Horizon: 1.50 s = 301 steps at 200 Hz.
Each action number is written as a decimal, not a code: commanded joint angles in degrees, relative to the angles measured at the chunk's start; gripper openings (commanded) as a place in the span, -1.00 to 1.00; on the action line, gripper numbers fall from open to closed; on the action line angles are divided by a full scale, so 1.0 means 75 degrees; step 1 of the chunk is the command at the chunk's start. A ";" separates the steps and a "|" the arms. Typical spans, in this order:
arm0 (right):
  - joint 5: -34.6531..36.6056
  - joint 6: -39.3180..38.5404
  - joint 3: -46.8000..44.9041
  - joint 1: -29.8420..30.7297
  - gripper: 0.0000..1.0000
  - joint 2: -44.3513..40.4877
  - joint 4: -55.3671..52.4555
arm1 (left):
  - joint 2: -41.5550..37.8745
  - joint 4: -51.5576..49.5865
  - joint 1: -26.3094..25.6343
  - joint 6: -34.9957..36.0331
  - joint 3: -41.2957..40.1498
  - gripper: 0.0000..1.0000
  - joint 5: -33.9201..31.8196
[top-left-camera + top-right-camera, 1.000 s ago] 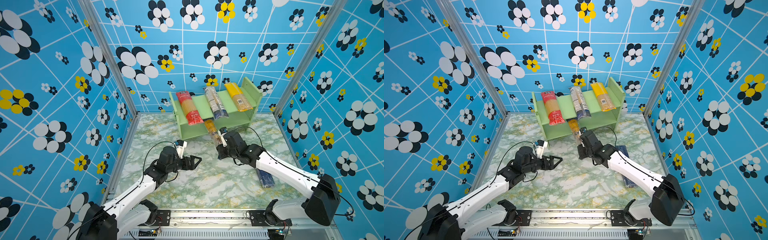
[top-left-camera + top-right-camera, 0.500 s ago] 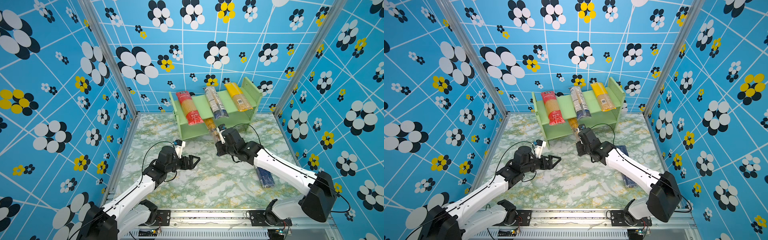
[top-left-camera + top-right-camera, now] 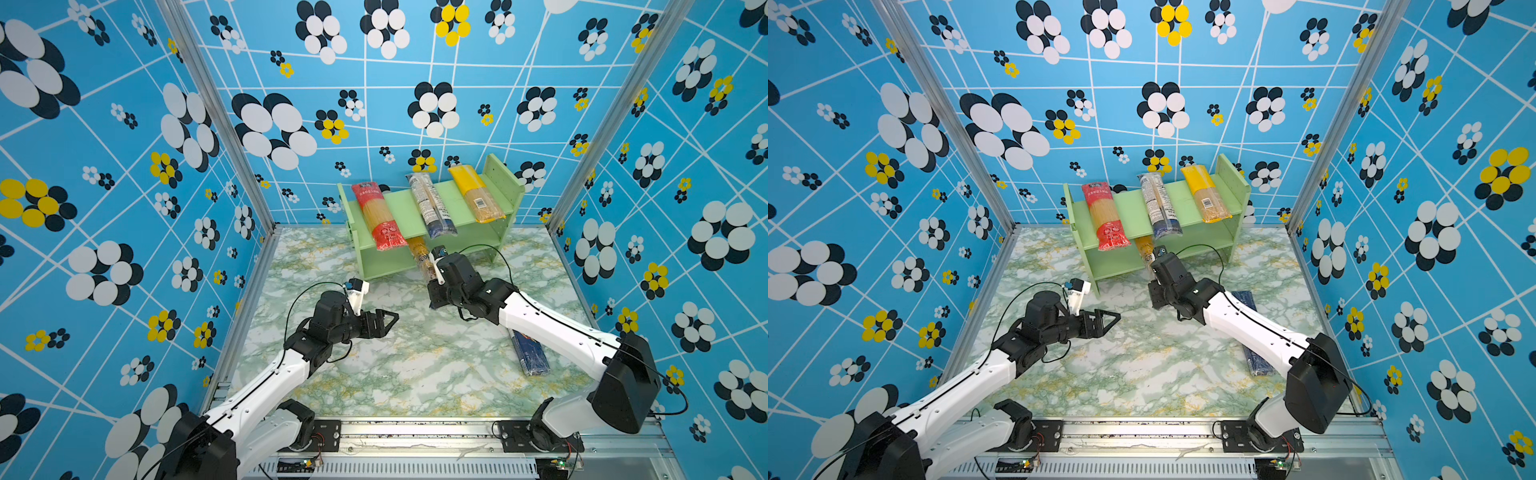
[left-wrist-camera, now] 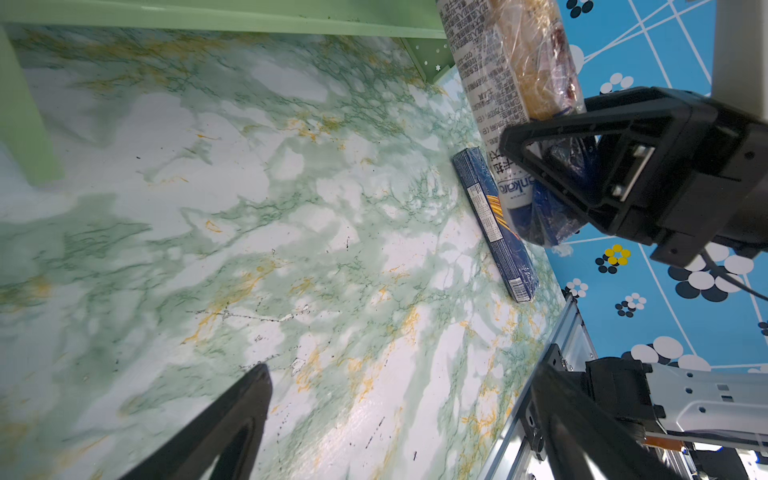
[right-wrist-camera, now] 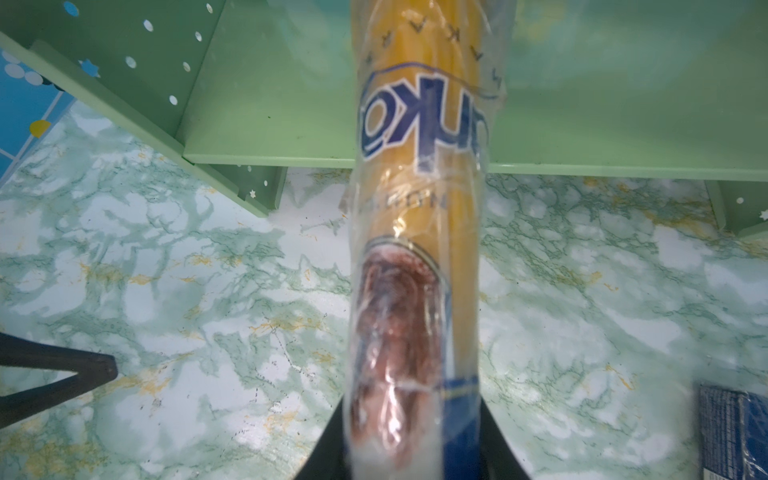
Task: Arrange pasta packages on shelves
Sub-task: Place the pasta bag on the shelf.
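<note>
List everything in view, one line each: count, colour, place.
shelf unit: one, pale green, back of table
red pack: one, red, top tier
clear pack: one, clear with white label, top tier
yellow pack: one, yellow, top tier
blue-ended pack: one, yellowish with dark blue end, far end inside lower tier
dark blue pack: one, dark blue, flat on table
table: one, green-white marble, under everything
left gripper: one, black, open above table
right gripper: one, black, shut on blue-ended pack

Red pack (image 3: 378, 216), clear pack (image 3: 430, 205), yellow pack (image 3: 476, 195) lie atop green shelf unit (image 3: 505, 187) on marble tabletop (image 3: 399, 374), dark blue pack (image 3: 530, 357) nearby.
</note>
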 commanded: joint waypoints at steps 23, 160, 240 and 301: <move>0.0286 0.0076 0.0587 0.0055 -1.00 0.0068 0.1185 | -0.0037 -0.0041 0.0115 0.0158 -0.0078 0.98 0.0227; 0.0506 0.0304 0.0836 0.0051 -1.00 0.0648 0.1707 | 0.0120 -0.0068 0.0405 0.0281 0.0036 0.98 0.0563; 0.0521 0.0369 0.0865 0.0055 -1.00 0.0829 0.1988 | 0.0032 -0.0097 0.0519 0.0302 -0.0010 0.98 0.0621; 0.0603 0.0420 0.0804 0.0055 -1.00 0.0918 0.2296 | -0.0214 -0.0246 0.0630 0.0341 -0.0081 0.98 0.0626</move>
